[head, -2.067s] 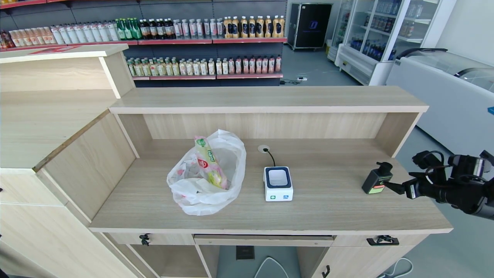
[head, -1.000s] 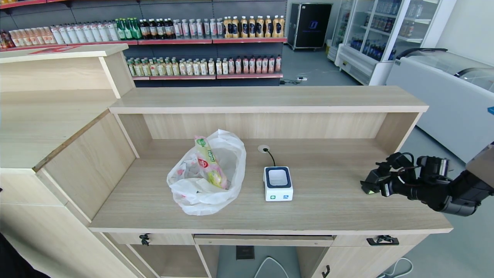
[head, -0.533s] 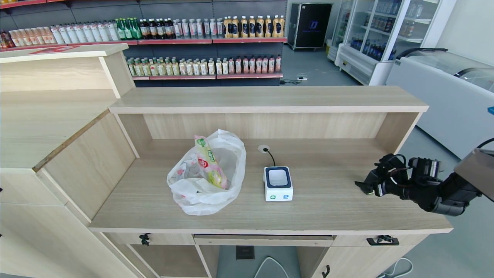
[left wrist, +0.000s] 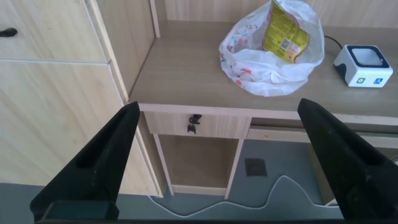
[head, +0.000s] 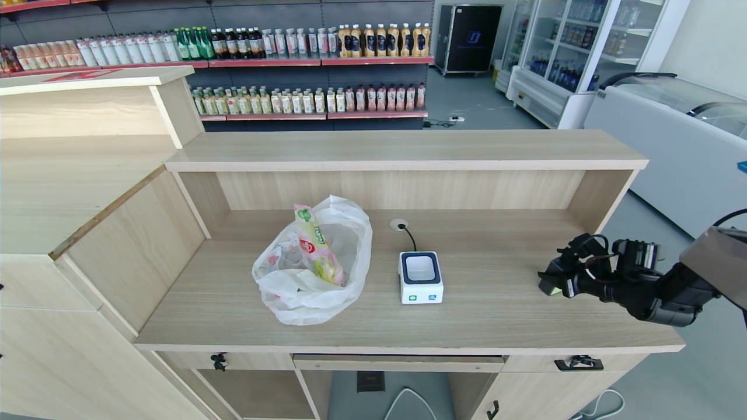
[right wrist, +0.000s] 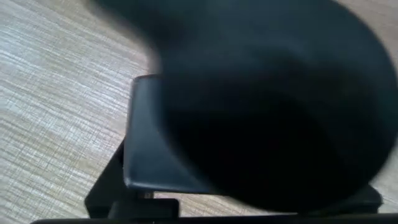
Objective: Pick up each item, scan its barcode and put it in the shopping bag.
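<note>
A black pump bottle (head: pixel 550 285) with a green label is at the counter's right end, tilted inside my right gripper (head: pixel 557 279), which is closing on it. In the right wrist view the bottle (right wrist: pixel 267 106) is a dark mass just above the wood. The white shopping bag (head: pixel 309 286) lies open at mid-counter with a pink and green snack packet (head: pixel 317 245) standing in it. The white scanner (head: pixel 420 277) sits between bag and bottle. My left gripper (left wrist: pixel 219 109) hangs open, off the counter's front left, facing the bag (left wrist: pixel 273 62) and scanner (left wrist: pixel 364 65).
The wooden counter (head: pixel 496 315) has a raised back ledge and side walls. The scanner's cable runs to a grommet (head: pixel 399 224) behind it. Drawers and handles lie under the front edge (left wrist: pixel 196 121). Drink shelves and fridges stand far behind.
My right arm came in from the right and is closing around the black bottle, which shifted slightly left and tipped. Bag, packet and scanner have stayed put.
</note>
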Controlling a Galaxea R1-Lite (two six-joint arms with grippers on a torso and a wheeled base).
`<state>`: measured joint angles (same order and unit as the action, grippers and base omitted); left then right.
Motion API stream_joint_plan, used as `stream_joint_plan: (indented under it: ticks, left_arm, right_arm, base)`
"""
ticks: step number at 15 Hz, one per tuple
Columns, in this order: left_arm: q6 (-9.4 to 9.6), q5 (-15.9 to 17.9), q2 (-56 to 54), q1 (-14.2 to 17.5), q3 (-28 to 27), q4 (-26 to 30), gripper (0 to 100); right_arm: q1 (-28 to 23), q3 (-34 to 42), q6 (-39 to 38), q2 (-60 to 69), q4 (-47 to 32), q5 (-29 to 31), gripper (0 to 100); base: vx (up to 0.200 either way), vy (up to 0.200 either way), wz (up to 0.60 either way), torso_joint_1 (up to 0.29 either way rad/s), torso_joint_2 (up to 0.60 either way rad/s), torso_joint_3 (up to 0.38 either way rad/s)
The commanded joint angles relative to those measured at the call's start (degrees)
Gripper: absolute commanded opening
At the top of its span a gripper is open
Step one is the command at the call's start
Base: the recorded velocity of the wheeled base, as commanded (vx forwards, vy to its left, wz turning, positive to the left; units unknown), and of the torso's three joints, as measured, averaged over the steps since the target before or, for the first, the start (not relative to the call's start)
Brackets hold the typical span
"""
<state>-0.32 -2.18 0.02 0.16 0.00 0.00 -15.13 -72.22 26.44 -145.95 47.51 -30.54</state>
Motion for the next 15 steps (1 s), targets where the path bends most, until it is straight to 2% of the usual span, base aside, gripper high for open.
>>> stream_joint_plan:
  ticks: [1, 5, 8, 11, 12, 15]
  left_arm:
    - [-0.03, -0.02, -0.02, 0.02, 0.0, 0.0, 100]
    - [-0.03, -0.02, -0.02, -0.07, 0.0, 0.0, 100]
    - [-0.03, -0.02, -0.02, 0.02, 0.0, 0.0, 100]
    - [-0.03, -0.02, -0.02, 0.02, 0.0, 0.0, 100]
    - [-0.03, -0.02, -0.02, 0.02, 0.0, 0.0, 100]
    - [-0.03, -0.02, -0.02, 0.02, 0.0, 0.0, 100]
  right_arm:
    - [0.36, 0.06, 0.19, -0.04, 0.92, 0.04, 0]
    - [0.36, 1.03, 0.28, 1.54, 2.5, 0.13, 0]
    - [1.33, 4.45, 0.63, 8.92, 6.55, -0.58, 0]
    - [3.18, 12.8, 8.71, 24.83, 14.98, -6.9, 0]
    - [4.05, 17.37, 14.08, 32.04, 18.15, -10.51, 0]
    - [6.95, 31.88, 16.63, 44.87, 32.21, -16.13, 0]
  base:
    - [0.0, 0.0, 0.0, 0.0, 0.0, 0.0]
    - [0.0, 0.0, 0.0, 0.0, 0.0, 0.0]
    - [0.0, 0.0, 0.0, 0.0, 0.0, 0.0]
    - [0.0, 0.0, 0.0, 0.0, 0.0, 0.0]
    - [0.0, 0.0, 0.0, 0.0, 0.0, 0.0]
    - [0.0, 0.0, 0.0, 0.0, 0.0, 0.0]
